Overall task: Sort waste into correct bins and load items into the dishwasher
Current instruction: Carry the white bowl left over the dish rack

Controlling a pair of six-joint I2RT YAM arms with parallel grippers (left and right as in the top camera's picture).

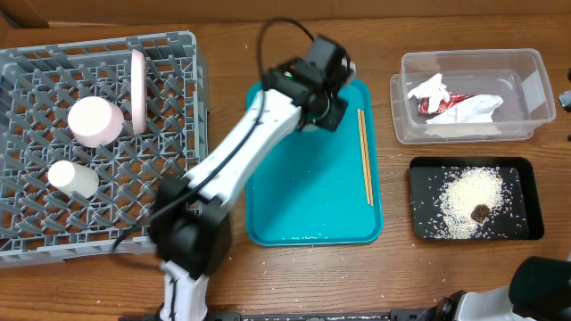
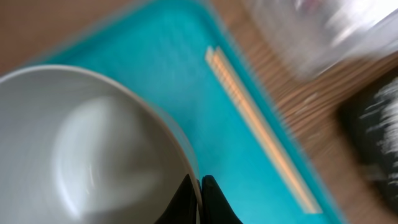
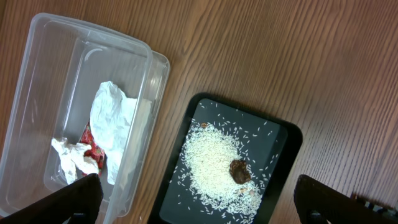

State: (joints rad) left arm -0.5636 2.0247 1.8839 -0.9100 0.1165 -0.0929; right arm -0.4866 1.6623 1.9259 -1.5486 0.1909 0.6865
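My left gripper (image 2: 200,186) is shut on the rim of the pale grey-green bowl (image 2: 81,149), one finger inside and one outside, over the teal tray (image 2: 180,81). From overhead the left gripper (image 1: 323,105) hides the bowl. The grey dishwasher crate (image 1: 169,49) holds a pinkish bowl (image 1: 96,120), a white cup (image 1: 73,178) and an upright plate (image 1: 137,85). The clear tub (image 1: 526,67) contains the white napkin (image 3: 112,118) and red wrapper (image 3: 93,146). Rice (image 3: 214,165) with a brown scrap (image 3: 239,171) lies in the black tray (image 3: 280,143). My right gripper (image 3: 198,208) hangs open above it, empty.
A pair of wooden chopsticks (image 1: 364,156) lies along the right side of the teal tray (image 1: 312,205), and a few stray rice grains dot it. The left arm (image 1: 241,152) stretches diagonally from the front edge across the tray's left side. Wooden tabletop (image 3: 280,56) surrounds the bins.
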